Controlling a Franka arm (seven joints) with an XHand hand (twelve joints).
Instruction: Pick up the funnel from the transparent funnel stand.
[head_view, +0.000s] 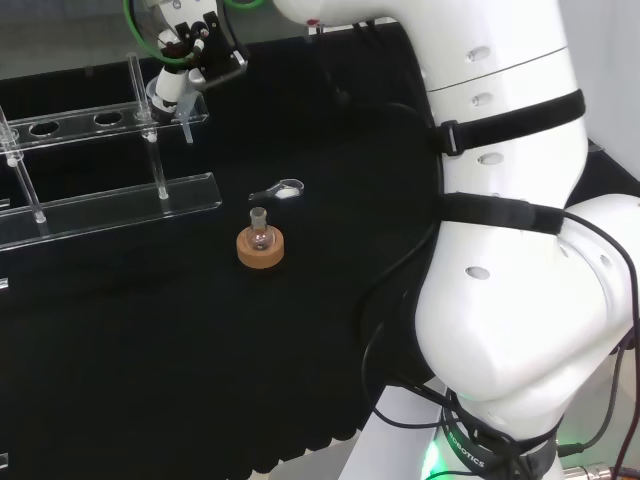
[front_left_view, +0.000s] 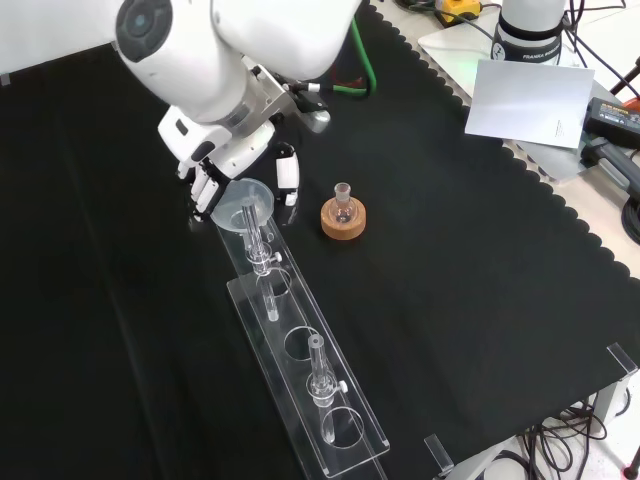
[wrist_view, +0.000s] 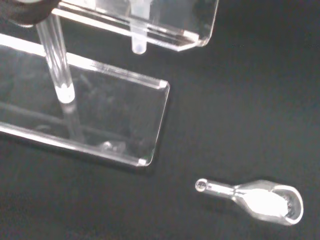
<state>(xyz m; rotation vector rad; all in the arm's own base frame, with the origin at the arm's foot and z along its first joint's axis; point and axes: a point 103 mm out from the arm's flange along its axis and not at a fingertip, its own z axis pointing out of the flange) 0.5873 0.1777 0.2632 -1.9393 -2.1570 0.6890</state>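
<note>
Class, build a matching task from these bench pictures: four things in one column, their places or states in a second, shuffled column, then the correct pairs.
Things:
1. funnel
2. small flask
3. glass scoop
4. robot hand

Places or states:
A. lying flat on the black cloth
B. seated in a cork ring
C. at the funnel's bowl, above the stand's end
D. sitting in the end hole of the clear stand

Pairs: 1-D, 2-B, 3-A, 4-C

Clear funnel stand (front_left_view: 300, 400), tan cork ring (front_left_view: 344, 221), black cloth (front_left_view: 480, 300).
</note>
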